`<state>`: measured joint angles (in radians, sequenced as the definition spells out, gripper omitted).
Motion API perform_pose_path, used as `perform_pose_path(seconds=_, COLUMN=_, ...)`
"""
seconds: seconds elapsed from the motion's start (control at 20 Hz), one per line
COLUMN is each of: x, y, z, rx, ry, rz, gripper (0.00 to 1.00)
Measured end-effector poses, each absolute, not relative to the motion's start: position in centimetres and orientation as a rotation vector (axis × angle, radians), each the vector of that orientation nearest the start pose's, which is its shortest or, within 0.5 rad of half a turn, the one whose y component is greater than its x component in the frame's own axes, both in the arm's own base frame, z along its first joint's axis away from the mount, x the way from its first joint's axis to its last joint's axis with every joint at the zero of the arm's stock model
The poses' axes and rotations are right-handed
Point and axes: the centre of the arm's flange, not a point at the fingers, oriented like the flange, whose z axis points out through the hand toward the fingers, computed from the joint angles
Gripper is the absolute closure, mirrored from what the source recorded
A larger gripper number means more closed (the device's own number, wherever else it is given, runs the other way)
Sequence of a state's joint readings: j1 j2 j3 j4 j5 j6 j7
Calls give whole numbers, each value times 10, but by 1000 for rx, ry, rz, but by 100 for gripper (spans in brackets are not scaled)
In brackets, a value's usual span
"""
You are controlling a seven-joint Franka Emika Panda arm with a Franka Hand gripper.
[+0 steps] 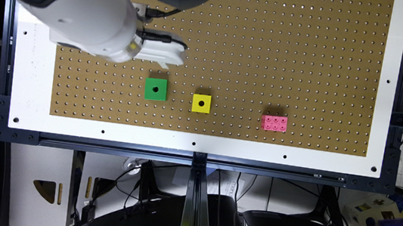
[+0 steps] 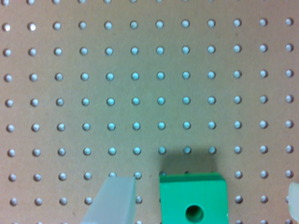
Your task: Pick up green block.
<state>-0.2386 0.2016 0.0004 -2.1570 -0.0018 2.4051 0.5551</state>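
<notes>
Green block (image 1: 155, 89), on desk (image 1: 233, 36) at the exterior view's left of yellow cube (image 1: 201, 103); pincer (image 2: 201, 200) apart, hovering above it off-centre: centre over the hole, descend level, then close.

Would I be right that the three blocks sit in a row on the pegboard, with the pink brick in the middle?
Not quite: the exterior view shows the yellow cube in the middle, between the green block and the pink brick, all on the pegboard.
</notes>
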Motion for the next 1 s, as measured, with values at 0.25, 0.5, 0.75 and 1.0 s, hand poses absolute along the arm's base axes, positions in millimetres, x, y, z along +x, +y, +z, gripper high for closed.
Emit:
perform_pose_path(seconds=0.25, x=559, y=-136, z=283, rx=-2894, ry=1212, rz=-49, gripper=0)
perform_pose_path(seconds=0.5, x=562, y=-138, z=259, rx=-2893, ry=1213, rz=-51, gripper=0)
perform_pose_path(seconds=0.75, x=563, y=-137, z=230, rx=-2894, ry=1210, rz=-46, gripper=0)
perform_pose_path(seconds=1.0, x=577, y=-133, z=229, rx=-2892, ry=1192, rz=-75, gripper=0)
